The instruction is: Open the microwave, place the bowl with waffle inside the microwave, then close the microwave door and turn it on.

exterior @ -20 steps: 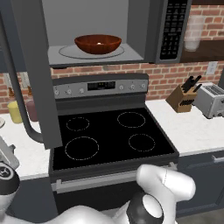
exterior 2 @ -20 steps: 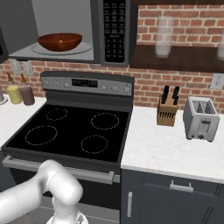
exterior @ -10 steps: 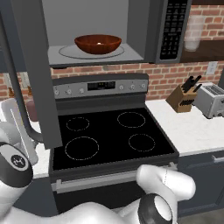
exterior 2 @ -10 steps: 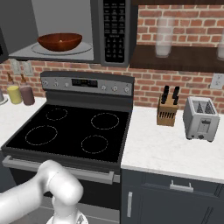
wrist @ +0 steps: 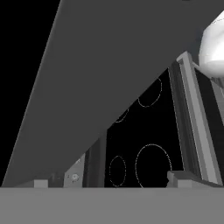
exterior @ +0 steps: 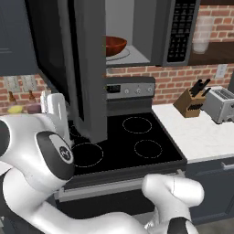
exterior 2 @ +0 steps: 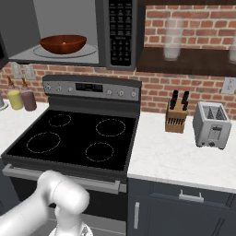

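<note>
The microwave (exterior 2: 92, 32) hangs above the stove, its cavity showing. The reddish-brown bowl (exterior 2: 63, 44) sits on the glass turntable inside; its right half (exterior: 115, 45) peeks past the door. The waffle is hidden inside the bowl. The microwave door (exterior: 87, 68) stands partly swung across the opening. My white hand (exterior: 55, 109) is just left of the door, low beside it. In the hand view the gripper (wrist: 109, 181) is open wide with nothing between its fingertips (wrist: 179, 178), and the door's grey face (wrist: 109, 65) looms close above. Whether it touches the door I cannot tell.
Below is the black stove top (exterior 2: 73, 138) with its control panel (exterior 2: 92, 87). A knife block (exterior 2: 176, 117) and a toaster (exterior 2: 211, 124) stand on the white counter to the right. Two bottles (exterior 2: 20, 97) stand at the left wall.
My arm has risen at the left of the left base view, beside the door. The door has swung from the far left partway across the microwave's opening. The bowl has not moved.
</note>
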